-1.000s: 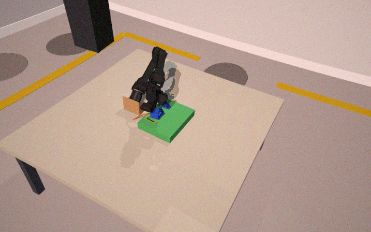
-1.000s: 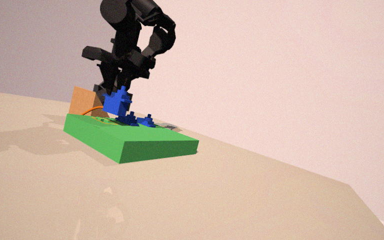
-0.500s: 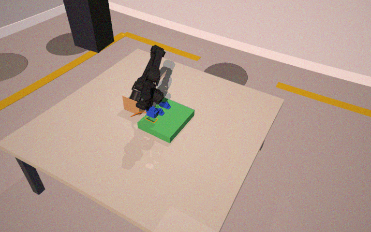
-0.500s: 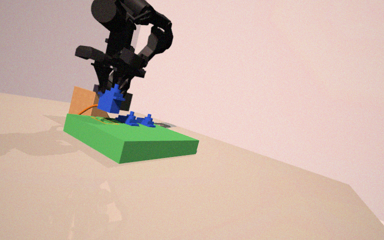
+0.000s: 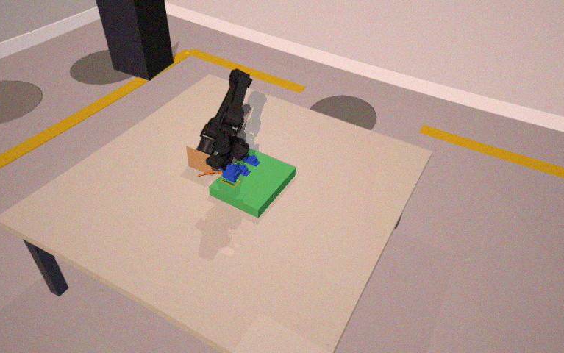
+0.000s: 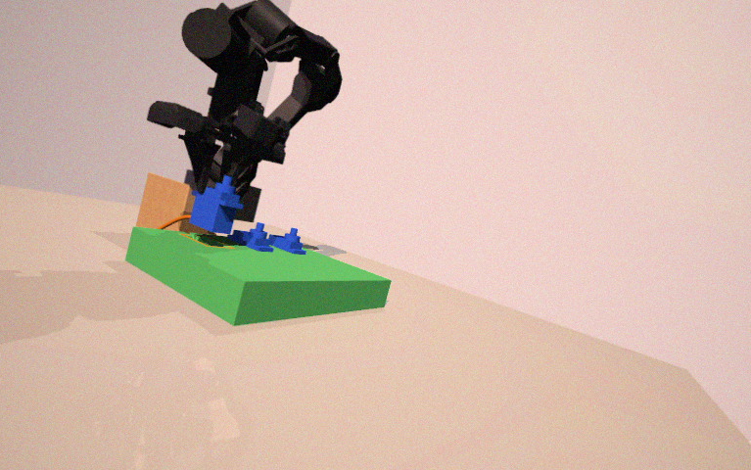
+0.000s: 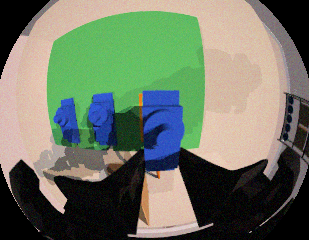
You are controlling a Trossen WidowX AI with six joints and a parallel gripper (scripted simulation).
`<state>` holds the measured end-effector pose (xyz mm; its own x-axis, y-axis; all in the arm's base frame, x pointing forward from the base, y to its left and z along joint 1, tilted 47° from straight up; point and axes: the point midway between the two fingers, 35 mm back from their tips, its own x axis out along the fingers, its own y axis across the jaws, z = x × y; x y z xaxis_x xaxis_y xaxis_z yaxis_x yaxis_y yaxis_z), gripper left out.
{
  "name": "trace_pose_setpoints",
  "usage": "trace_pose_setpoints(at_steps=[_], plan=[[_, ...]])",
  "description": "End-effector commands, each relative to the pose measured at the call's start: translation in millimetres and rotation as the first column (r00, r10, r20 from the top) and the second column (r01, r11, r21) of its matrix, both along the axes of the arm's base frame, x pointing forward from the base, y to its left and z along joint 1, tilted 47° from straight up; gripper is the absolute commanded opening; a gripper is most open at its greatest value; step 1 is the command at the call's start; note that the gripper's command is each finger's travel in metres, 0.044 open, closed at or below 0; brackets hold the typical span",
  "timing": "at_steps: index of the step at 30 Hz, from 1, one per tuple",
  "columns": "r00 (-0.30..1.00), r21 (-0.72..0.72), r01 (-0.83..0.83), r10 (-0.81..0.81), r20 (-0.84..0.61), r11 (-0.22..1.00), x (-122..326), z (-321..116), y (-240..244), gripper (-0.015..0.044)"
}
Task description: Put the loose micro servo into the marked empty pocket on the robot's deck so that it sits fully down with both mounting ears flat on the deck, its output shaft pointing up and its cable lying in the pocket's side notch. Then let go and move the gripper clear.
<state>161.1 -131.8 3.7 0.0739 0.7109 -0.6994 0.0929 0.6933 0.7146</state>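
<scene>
Black jointed arm [image 5: 237, 100] [image 6: 239, 87], rounded cylindrical housing [image 6: 207, 32], dark tapered fingers [image 6: 200, 160].

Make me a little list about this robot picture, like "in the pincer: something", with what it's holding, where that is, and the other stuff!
in the pincer: loose blue micro servo
pincer: shut on the servo
servo's place: held above the green deck, not down in its pocket
shaft: pointing up
cable: orange
already on the deck: two more blue servos
standing nearby: tan block
</scene>
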Motion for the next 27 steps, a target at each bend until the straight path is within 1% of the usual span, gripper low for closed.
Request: trace_pose_setpoints(at_steps=[1, 27], plan=[[1.000, 0.006, 0.007, -0.007, -0.004, 1.000, 0.0, -4.9, 5.9, 0.0000], [1.000, 0.006, 0.007, -0.007, -0.004, 1.000, 0.7, -11.9, 13.1, 0.0000]])
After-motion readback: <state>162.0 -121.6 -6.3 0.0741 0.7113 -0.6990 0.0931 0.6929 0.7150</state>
